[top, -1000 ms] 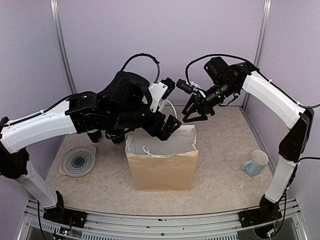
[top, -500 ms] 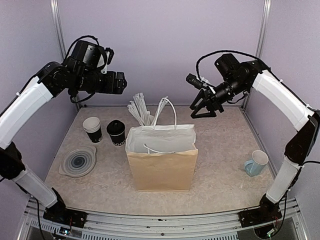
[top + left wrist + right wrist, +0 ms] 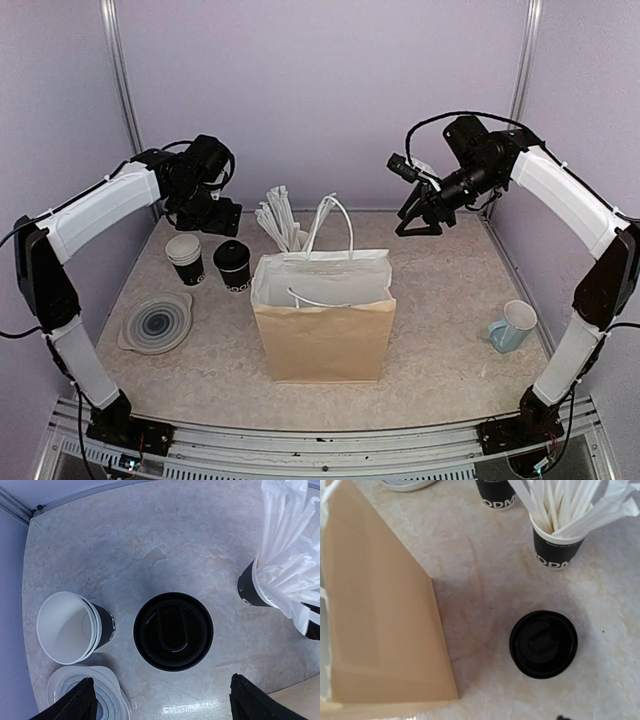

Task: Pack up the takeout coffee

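Looking straight down, I see only the lid of the takeout coffee (image 3: 173, 631); its wall and patterned band are hidden beneath it. My left jaws show only as two dark tips at the bottom edge, one on either side of it. Left of it, the ringed dish (image 3: 112, 695) is cropped below. Right of it, the straw cup (image 3: 247, 587) runs off the edge. In the right wrist view, the paper bag (image 3: 380, 605) near the coffee is cut off, and my right jaws are almost out of view.

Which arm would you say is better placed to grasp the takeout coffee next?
Left: the open left hand hangs directly above the takeout coffee; the right hand sits across the paper bag.
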`<action>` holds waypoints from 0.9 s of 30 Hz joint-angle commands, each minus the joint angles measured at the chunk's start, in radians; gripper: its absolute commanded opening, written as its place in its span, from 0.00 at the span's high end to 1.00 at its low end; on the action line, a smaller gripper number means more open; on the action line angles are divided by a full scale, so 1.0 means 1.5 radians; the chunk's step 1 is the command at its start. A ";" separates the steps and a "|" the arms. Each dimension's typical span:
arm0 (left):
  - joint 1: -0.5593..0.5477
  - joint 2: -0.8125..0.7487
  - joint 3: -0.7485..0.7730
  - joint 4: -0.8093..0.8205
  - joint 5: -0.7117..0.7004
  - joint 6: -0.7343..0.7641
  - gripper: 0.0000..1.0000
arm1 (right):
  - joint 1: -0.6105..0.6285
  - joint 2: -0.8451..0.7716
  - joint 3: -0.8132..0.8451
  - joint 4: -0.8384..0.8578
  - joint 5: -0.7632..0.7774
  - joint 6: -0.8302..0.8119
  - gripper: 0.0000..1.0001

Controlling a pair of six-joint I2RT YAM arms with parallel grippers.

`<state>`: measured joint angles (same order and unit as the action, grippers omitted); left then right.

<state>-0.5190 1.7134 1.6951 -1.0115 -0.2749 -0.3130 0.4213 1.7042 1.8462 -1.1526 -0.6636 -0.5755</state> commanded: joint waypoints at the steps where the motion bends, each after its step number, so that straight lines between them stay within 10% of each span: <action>1: 0.014 0.054 0.033 -0.010 0.038 0.013 0.12 | -0.006 -0.009 -0.017 0.013 0.009 0.007 0.36; 27: 0.045 0.198 0.085 -0.005 0.068 0.025 0.16 | -0.006 -0.028 -0.060 0.015 0.004 -0.001 0.36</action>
<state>-0.4606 1.9884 1.7992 -1.0363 -0.2035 -0.2863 0.4213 1.6920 1.7699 -1.1336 -0.6525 -0.5751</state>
